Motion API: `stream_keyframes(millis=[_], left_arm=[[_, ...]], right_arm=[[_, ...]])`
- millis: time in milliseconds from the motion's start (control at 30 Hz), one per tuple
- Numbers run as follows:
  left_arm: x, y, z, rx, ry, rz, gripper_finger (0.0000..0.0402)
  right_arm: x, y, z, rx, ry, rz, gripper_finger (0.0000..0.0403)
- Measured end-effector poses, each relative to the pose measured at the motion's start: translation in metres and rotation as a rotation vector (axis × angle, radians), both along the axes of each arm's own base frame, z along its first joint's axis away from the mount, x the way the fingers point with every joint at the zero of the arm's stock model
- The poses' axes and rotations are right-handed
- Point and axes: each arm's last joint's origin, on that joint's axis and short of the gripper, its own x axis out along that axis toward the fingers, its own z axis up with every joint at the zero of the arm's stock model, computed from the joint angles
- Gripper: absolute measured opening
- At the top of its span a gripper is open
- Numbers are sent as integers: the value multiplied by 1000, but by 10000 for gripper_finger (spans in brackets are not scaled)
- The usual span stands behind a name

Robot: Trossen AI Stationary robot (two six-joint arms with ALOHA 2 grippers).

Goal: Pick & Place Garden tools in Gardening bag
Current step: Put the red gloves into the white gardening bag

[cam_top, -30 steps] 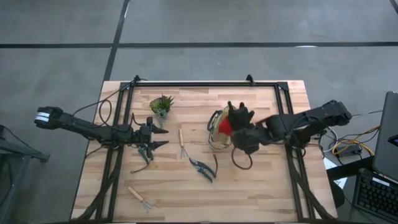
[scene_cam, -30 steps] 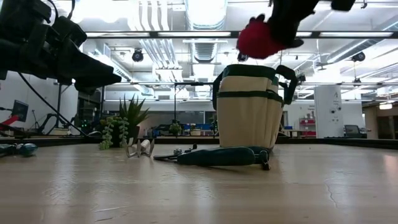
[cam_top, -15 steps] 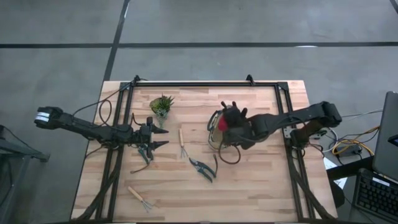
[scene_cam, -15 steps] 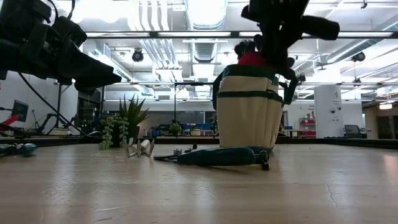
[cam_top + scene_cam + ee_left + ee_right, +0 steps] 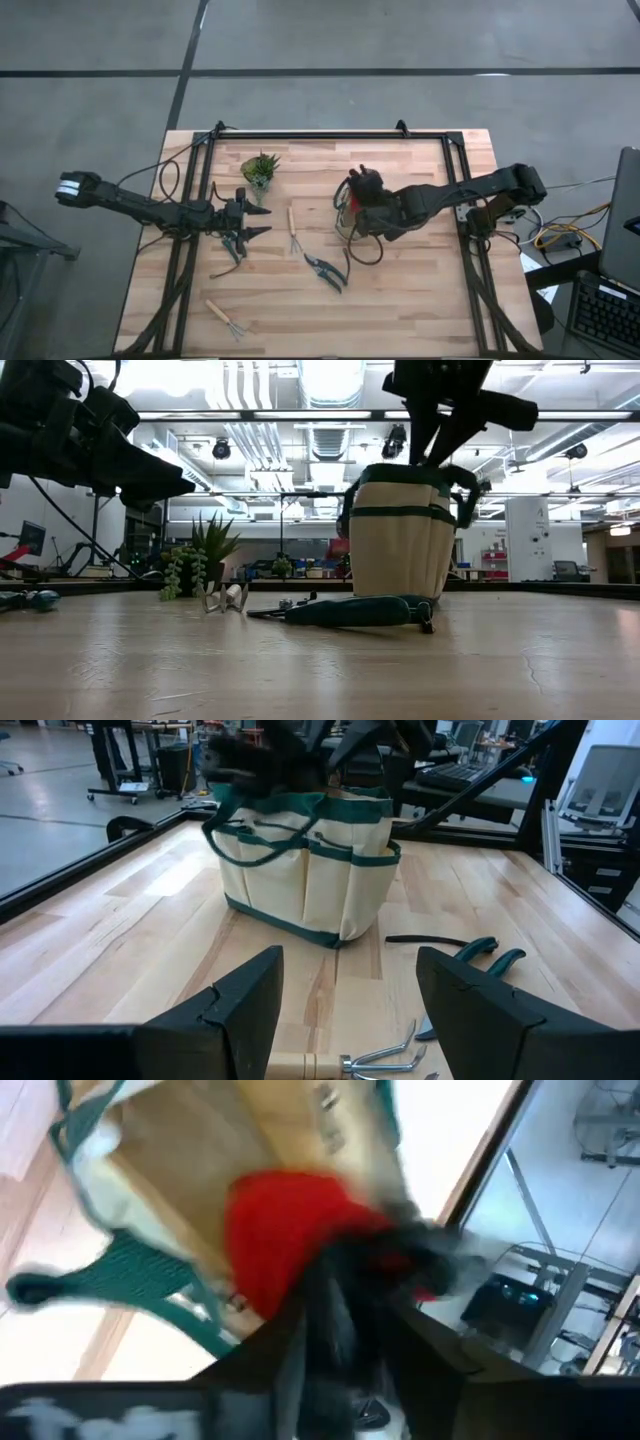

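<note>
The tan gardening bag (image 5: 344, 222) with green trim stands upright right of the table's centre. My right gripper (image 5: 372, 207) hangs over its mouth, slanting down. Its fingers stand apart around the red-and-black glove (image 5: 285, 1230), which lies in the bag's opening. A wooden-handled fork (image 5: 293, 233) and dark-handled shears (image 5: 325, 270) lie flat on the table left of the bag. A second fork (image 5: 228, 319) lies near the front left. My left gripper (image 5: 258, 218) waits open and level at the left, facing the bag (image 5: 310, 870). My right gripper comes from above, slanting down into the bag's mouth, with the glove's black part (image 5: 345, 1295) between its parted fingers. Blur keeps me from telling whether the fingers touch it. The glove's red part (image 5: 270, 1220) sits inside the bag, below its rim.
A small spiky green plant (image 5: 260, 168) stands at the far left of the tabletop. A black frame rail (image 5: 320, 135) runs along the far edge, and more rails run down both sides. Bare wood shows in front of the bag.
My right gripper has gone toward the table's left and down over the bag, carrying the glove. The glove, first held up beside the bag's top and then showing red at its rim, has sunk into the mouth out of the low view.
</note>
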Motion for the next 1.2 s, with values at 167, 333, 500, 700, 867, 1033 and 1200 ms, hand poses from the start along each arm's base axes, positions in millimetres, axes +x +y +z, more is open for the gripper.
stream_keyframes(millis=[167,333,500,700,867,1033,1200], left_arm=[[0,0,0,0,0,0,234],[0,0,0,0,0,0,234],[0,0,0,0,0,-1,234],[0,0,0,0,0,0,234],[0,0,0,0,0,0,234],[0,0,0,0,0,0,234],[0,0,0,0,0,0,234]], right_arm=[[0,-1,3,-27,-34,-37,190],[-3,-2,7,-16,-67,-91,213],[-5,-6,13,-95,-140,-169,213],[-4,-21,13,-75,-240,-340,196],[-1,-36,10,89,-220,-392,173],[3,-46,8,310,-206,-402,150],[6,-57,7,379,-238,-439,136]])
